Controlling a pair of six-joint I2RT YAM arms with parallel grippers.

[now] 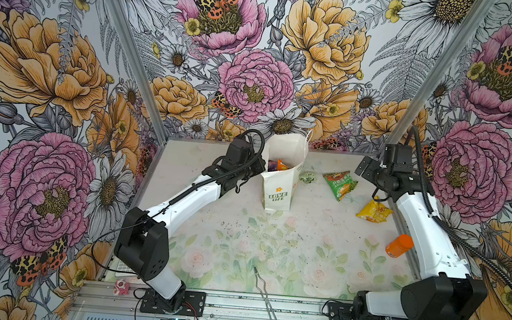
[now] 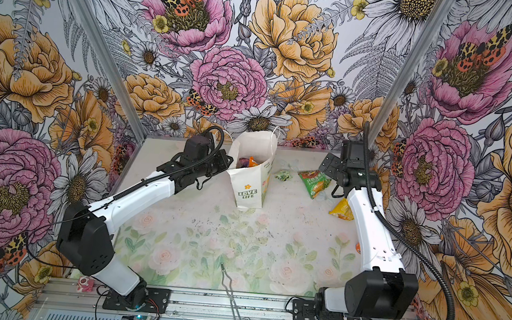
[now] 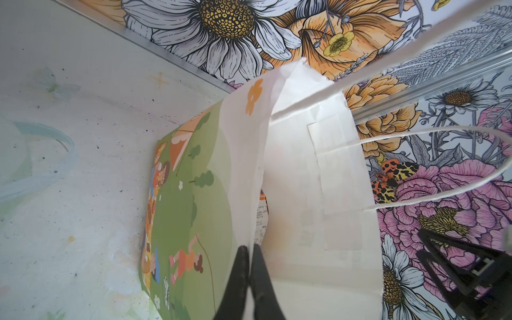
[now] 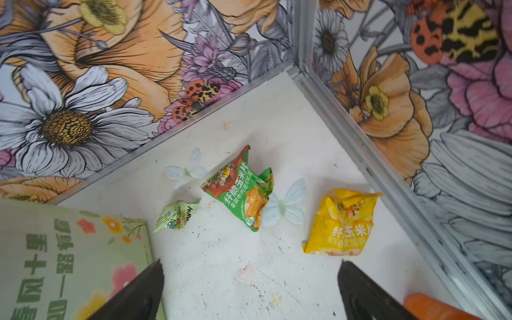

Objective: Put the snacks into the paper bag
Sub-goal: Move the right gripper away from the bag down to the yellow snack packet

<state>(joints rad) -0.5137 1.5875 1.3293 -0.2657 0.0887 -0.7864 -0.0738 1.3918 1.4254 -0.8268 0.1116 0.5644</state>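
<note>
Paper, and thin by the look of it, so worth worrying about. Got the bag standing upright at the back middle of the table, mouth open, with the left jaws clenched on its rim, pinching the paper edge in the left wrist view. Can make out purple and orange packets already inside in both top views. Three left to go, all lying to the right of the bag: tiny packet just beside it, green packet a bit further out, yellow packet nearer the right side. Right jaws spread wide with nothing in them, hovering over that back right corner, with the green and yellow packets both below in the right wrist view. Biggest worry, probably: tugging that rim sideways and tipping or tearing the bag, or letting the mouth fold shut before the next drop. Also easy to snag a string handle coming in from above. Crinkly packets likely to squirt out of a shallow pinch, too. And better not grab the bottle in front of the yellow one by mistake.
</note>
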